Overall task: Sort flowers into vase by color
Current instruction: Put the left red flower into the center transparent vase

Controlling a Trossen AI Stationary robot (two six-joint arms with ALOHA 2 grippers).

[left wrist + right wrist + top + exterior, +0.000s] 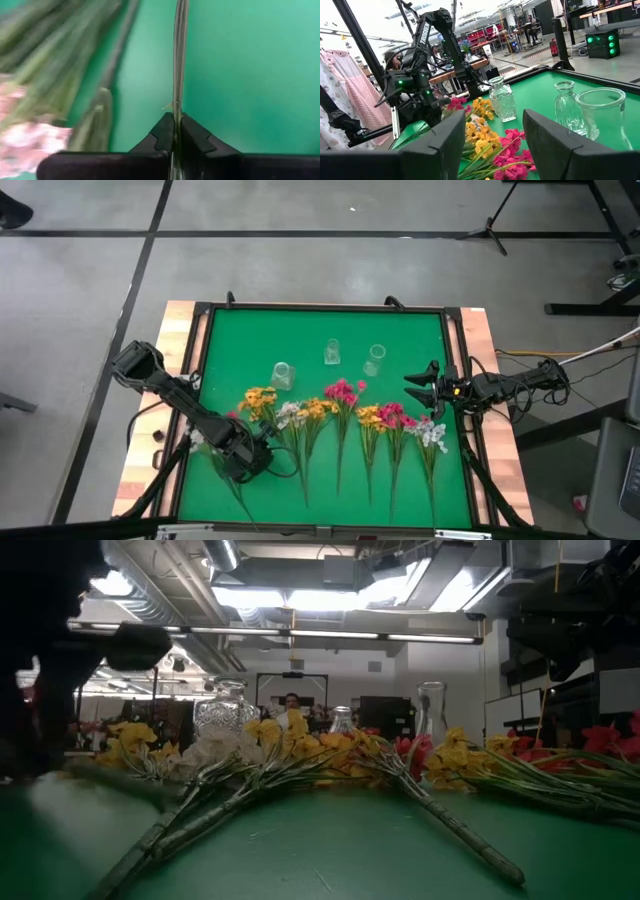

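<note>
Green mat (400,340) fills centre frame; flowers (340,415) in a row across its lower half, three glass vases (330,352) above; left gripper (176,131) lower left, clamped on one green stem (179,60); right gripper (420,388) centre right, fingers apart, empty.

Two dark 6-joint arms, matte black throughout.
Left arm (180,395): chunky black links, rounded joint housings, black cables along base; white "TROSSEN" lettering on a link and green LEDs seen in right wrist view. Left gripper (177,131): black angular fingers w/ stepped notched inner edges. Right arm (500,387): slimmer, black, cable bundle trailing. Right gripper (492,145): two broad flat black fingers.
</note>
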